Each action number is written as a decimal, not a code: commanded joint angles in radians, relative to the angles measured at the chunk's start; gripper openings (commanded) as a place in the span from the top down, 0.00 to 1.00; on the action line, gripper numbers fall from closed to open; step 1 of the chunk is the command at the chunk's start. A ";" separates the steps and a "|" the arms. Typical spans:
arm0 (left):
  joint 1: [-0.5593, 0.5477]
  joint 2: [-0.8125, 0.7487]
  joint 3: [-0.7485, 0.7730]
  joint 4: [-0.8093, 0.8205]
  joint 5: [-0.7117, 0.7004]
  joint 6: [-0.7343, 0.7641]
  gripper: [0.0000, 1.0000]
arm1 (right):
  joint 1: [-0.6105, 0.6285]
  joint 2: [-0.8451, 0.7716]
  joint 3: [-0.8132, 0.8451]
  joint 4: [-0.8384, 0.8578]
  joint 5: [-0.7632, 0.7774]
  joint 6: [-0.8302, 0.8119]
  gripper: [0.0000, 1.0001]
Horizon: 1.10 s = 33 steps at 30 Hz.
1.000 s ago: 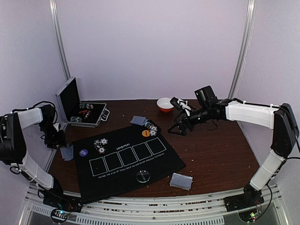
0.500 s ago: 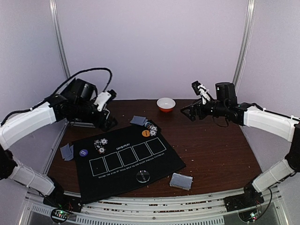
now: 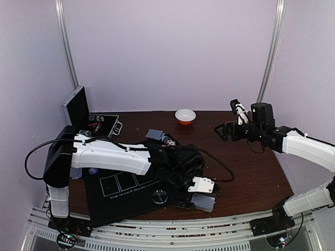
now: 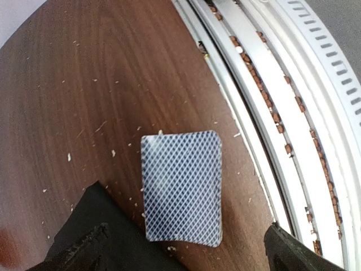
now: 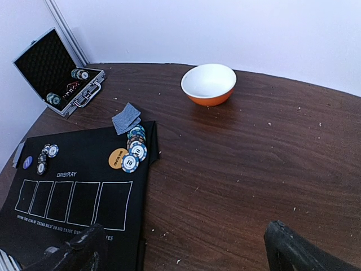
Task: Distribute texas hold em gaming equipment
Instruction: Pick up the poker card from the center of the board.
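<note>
The black five-box mat [image 3: 112,201] lies at the front left, also in the right wrist view [image 5: 73,195]. A grey-blue-backed deck of cards [image 3: 203,202] lies on the wood right of the mat. My left gripper [image 3: 201,189] hovers over the deck, open and empty; its wrist view shows the deck [image 4: 181,189] between the spread fingers [image 4: 84,248]. Striped chips [image 5: 132,149], an orange disc [image 5: 118,158] and two cards [image 5: 125,118] sit at the mat's far corner. A clear disc [image 3: 159,196] lies on the mat. My right gripper [image 3: 225,130] is open, empty, raised at the right.
A white bowl with an orange base [image 3: 185,116] stands at the back. An open metal case [image 3: 89,123] with chips is at the back left. A purple disc [image 5: 27,162] and more chips [image 5: 45,155] lie at the mat's left. The metal rail [image 4: 293,101] runs beside the deck.
My left arm has swung from the back left across the mat to the deck at the front. My right gripper has drawn back to the right.
</note>
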 commanded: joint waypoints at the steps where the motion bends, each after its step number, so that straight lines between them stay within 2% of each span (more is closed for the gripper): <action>1: -0.009 0.043 0.057 -0.031 0.064 0.078 0.02 | -0.006 -0.062 -0.049 -0.006 0.009 0.072 0.00; 6: -0.017 0.110 0.085 0.017 -0.019 0.035 0.02 | -0.006 -0.079 -0.070 -0.014 -0.019 0.103 0.00; 23: -0.016 0.231 0.171 -0.005 -0.029 0.013 0.02 | -0.006 -0.093 -0.076 -0.040 -0.038 0.108 0.00; 27: -0.016 0.253 0.181 -0.049 -0.004 0.035 0.07 | -0.006 -0.090 -0.068 -0.052 -0.043 0.105 0.00; 33: -0.010 0.290 0.223 -0.109 0.030 0.024 0.21 | -0.006 -0.081 -0.065 -0.048 -0.050 0.110 0.00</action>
